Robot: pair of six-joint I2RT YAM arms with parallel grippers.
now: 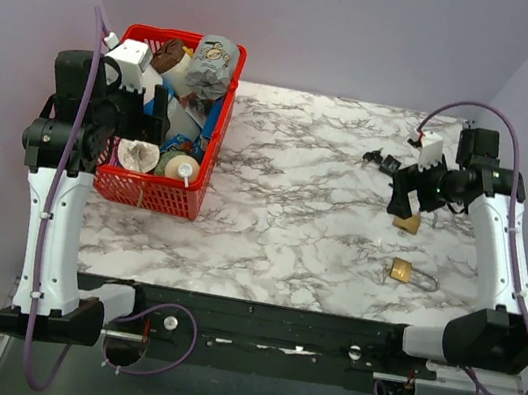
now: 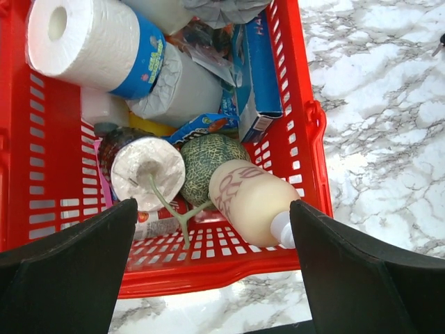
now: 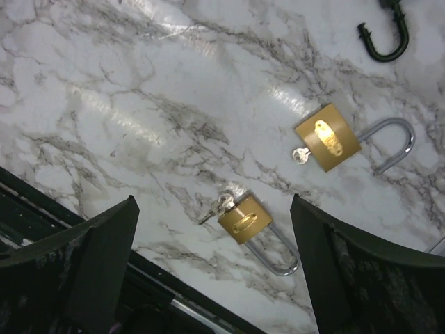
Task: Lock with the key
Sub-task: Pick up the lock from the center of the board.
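Padlock (image 3: 327, 138), brass, key (image 3: 300, 155) seated in its base, is laid flat on the worktop (image 3: 139, 104) right of centre in the right wrist view, a smaller padlock (image 3: 245, 218) below it, both framed by the released right hand (image 1: 408, 193), judged poised for a pick.

Glossy marble-pattern table top (image 3: 139, 104), polished brass padlock (image 3: 327, 137) with shiny smooth steel shackle (image 3: 396, 142), silvery metal key (image 3: 300, 155), smaller padlock (image 3: 245, 218) beside it of the same brass, red glossy plastic basket (image 2: 306, 139), soft white paper roll (image 2: 76, 38).
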